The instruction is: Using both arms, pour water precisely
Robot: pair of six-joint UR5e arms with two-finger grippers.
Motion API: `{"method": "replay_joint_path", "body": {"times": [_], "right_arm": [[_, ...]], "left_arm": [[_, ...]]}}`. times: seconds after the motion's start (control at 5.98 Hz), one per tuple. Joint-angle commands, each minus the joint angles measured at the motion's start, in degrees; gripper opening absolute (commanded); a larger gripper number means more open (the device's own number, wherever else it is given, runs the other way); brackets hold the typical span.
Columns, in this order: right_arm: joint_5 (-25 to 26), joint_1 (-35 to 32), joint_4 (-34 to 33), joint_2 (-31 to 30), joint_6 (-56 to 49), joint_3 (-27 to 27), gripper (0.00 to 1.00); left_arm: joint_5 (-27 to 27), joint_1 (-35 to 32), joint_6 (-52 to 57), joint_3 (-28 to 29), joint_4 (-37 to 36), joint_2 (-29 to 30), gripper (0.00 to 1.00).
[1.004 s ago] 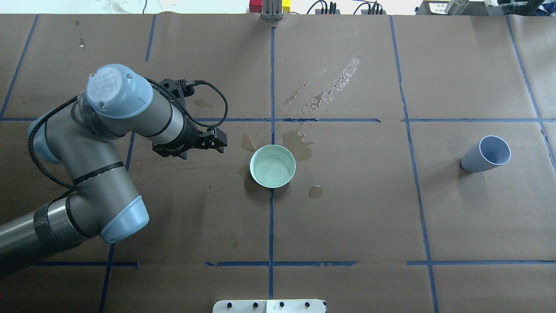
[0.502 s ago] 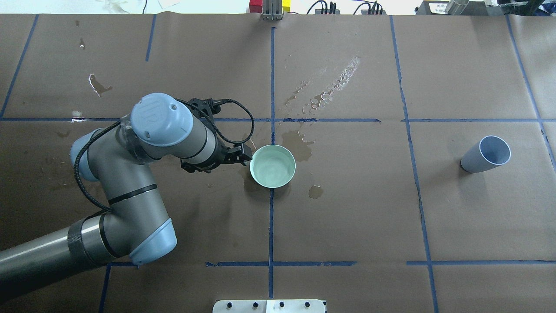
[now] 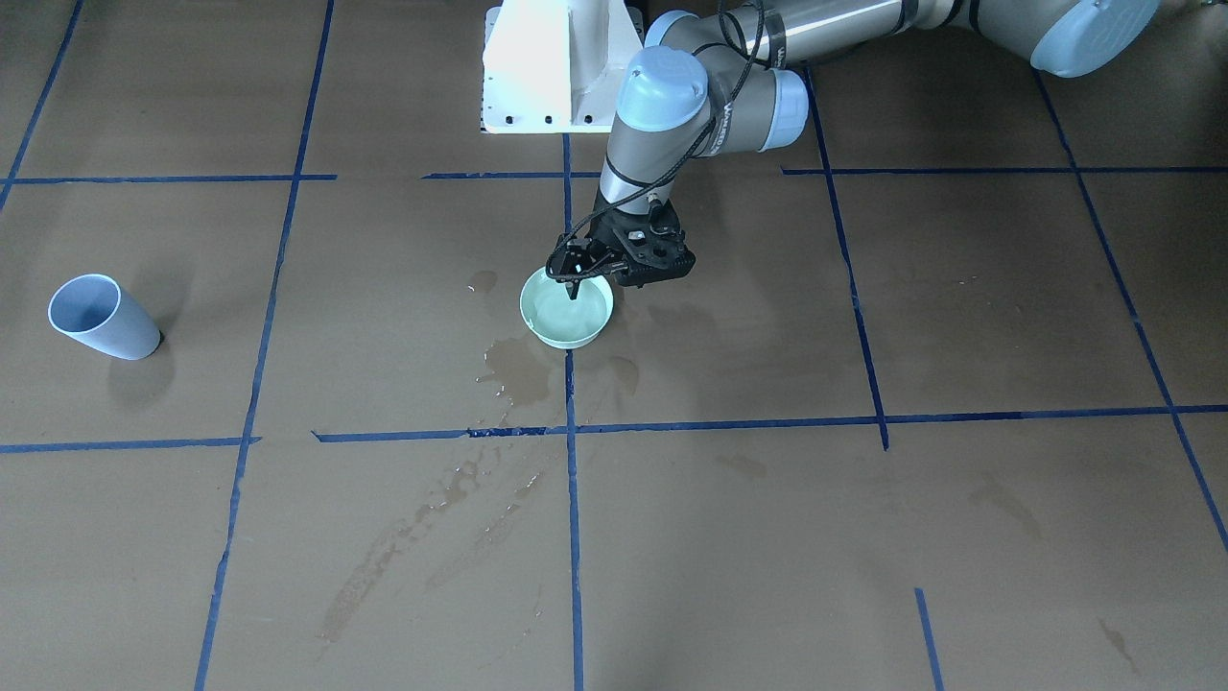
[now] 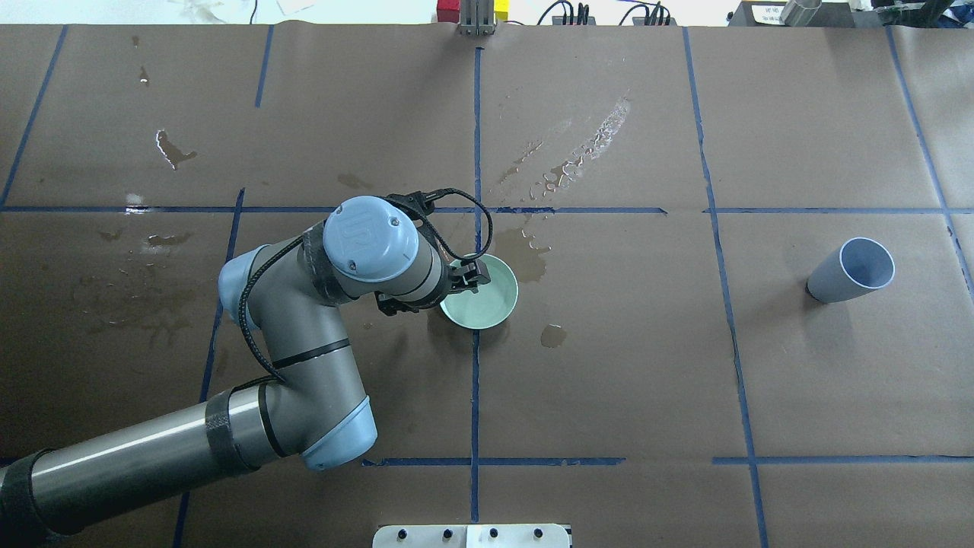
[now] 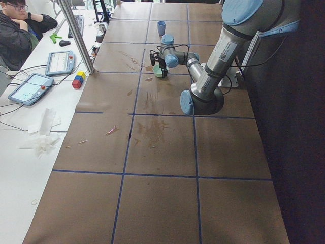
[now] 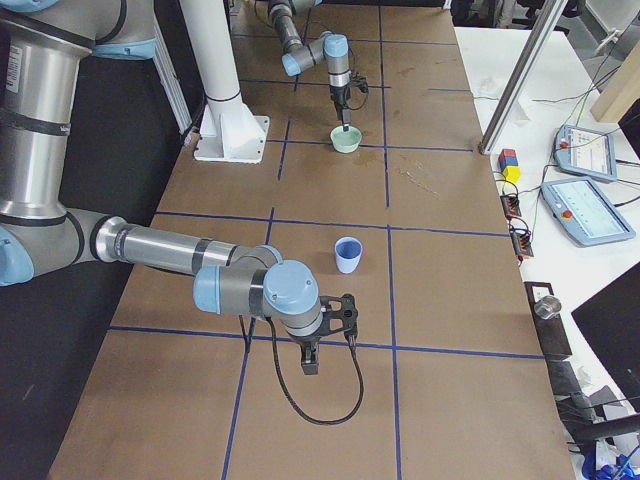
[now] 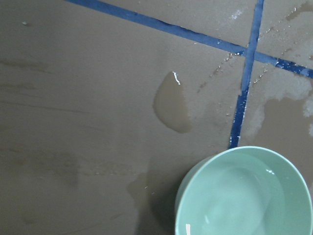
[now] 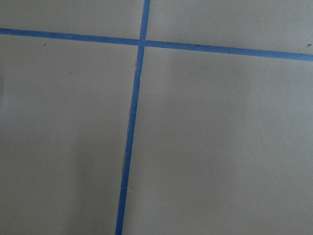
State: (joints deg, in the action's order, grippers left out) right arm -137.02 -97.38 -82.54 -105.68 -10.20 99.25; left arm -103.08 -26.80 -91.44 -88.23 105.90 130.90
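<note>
— What has been changed within the last second?
— The left arm (image 4: 304,327) has been swung in across the tabletop (image 4: 609,380). The left tool (image 4: 470,275), a second ago well clear of the green bowl (image 4: 514,298), is now set at the rim on the arm's side. That rim is not yet gripped.
— Where is the water (image 7: 239,196) found?
— In the bowl, as a faint sheen; wet patches (image 4: 553,335) are seen beside it.
— And the right tool (image 6: 311,362)?
— It is shown only from the side, apart from the blue cup (image 4: 851,271); it is open. A grasp of the bowl is judged to be next.
</note>
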Motion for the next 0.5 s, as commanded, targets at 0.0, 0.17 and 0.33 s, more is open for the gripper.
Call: {"method": "replay_joint_path", "body": {"times": [0.0,0.17,0.33], "right_arm": [[0.08,0.00,0.01,0.03,0.00,-0.11,1.00],[0.08,0.00,0.01,0.03,0.00,-0.11,1.00],[0.17,0.00,0.01,-0.05,0.00,-0.11,1.00]], "left_arm": [[0.16,0.17,-1.46,1.40,1.59,0.24,0.69],[0.07,0.17,-1.37,1.31,1.59,0.15,0.36],[0.07,0.17,-0.68,1.31,1.59,0.06,0.22]]}}
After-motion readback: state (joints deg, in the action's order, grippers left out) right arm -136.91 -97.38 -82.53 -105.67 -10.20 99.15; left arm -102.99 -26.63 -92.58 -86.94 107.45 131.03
